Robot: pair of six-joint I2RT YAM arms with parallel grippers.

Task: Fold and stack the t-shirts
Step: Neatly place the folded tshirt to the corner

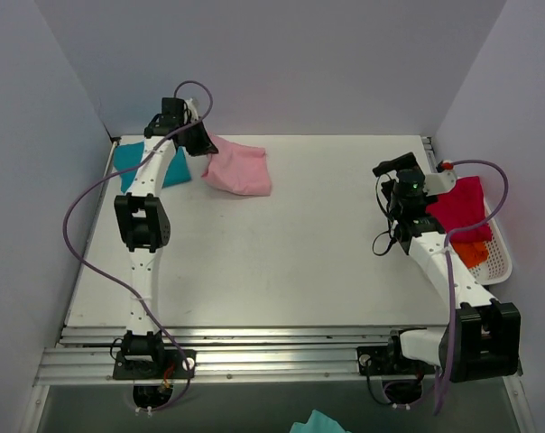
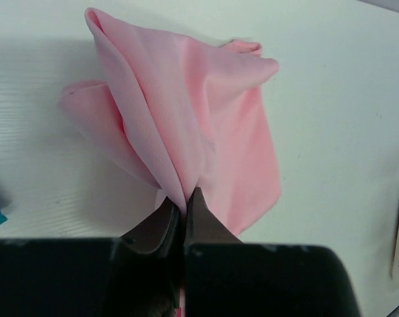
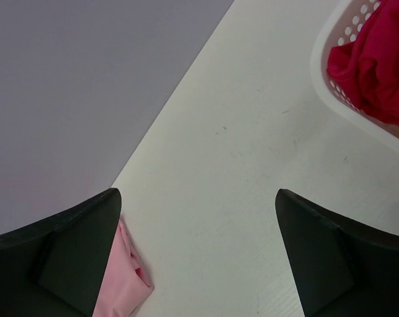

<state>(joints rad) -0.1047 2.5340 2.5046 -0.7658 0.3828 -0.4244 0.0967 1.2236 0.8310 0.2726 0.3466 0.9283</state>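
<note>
The light pink t-shirt [image 1: 241,168] lies bunched at the table's far left, and my left gripper [image 1: 200,140] is shut on a fold of it. In the left wrist view the cloth [image 2: 186,112] rises from the pinched jaws of the left gripper [image 2: 186,198]. A teal-blue t-shirt [image 1: 131,160] lies flat behind the left arm. At the right, a magenta-red t-shirt [image 1: 462,207] and an orange one [image 1: 472,253] sit in a basket. My right gripper [image 1: 392,168] hangs open over bare table [image 3: 196,198], holding nothing, well away from the pink shirt.
A white perforated basket [image 1: 498,262] stands at the table's right edge, and its rim [image 3: 325,59] shows in the right wrist view. Grey walls close the table on the left, back and right. A teal cloth [image 1: 318,422] lies below the near rail.
</note>
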